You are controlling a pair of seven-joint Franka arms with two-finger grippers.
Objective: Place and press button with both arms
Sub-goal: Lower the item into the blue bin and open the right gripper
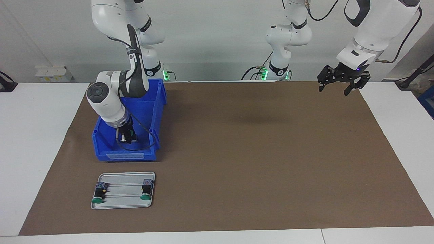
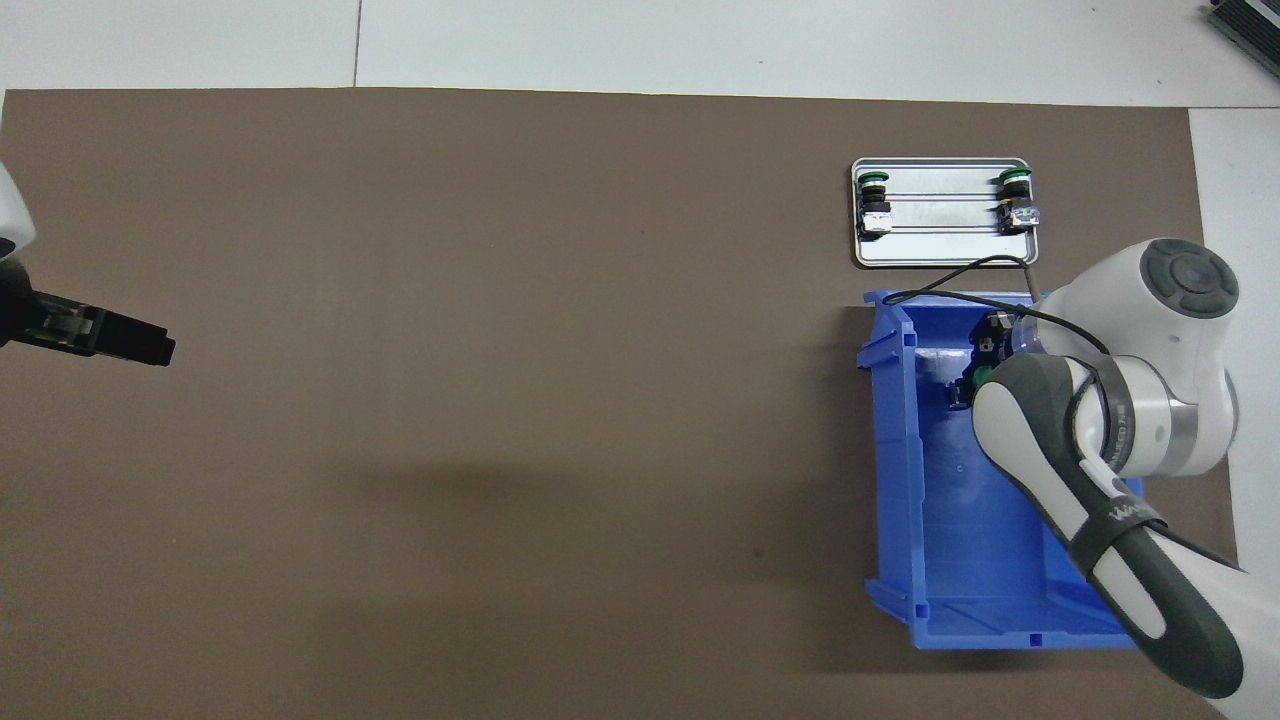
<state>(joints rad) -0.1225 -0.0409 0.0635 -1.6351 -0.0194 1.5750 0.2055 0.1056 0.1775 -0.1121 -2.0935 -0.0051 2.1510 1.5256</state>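
Two buttons lie on a silver tray (image 1: 123, 178), one (image 1: 99, 193) at each end, the other (image 1: 146, 190) alike, green caps pointing away from the robots. The tray sits on the brown mat (image 1: 257, 152), just farther from the robots than a blue bin (image 1: 154, 112). The right gripper (image 1: 126, 136) reaches down inside the blue bin, its fingers partly closed; a green cap of a third button (image 2: 981, 376) shows right by it, though whether it is pinched cannot be told. The left gripper (image 1: 334, 89) waits, spread wide, above the mat's edge well away from the bin.
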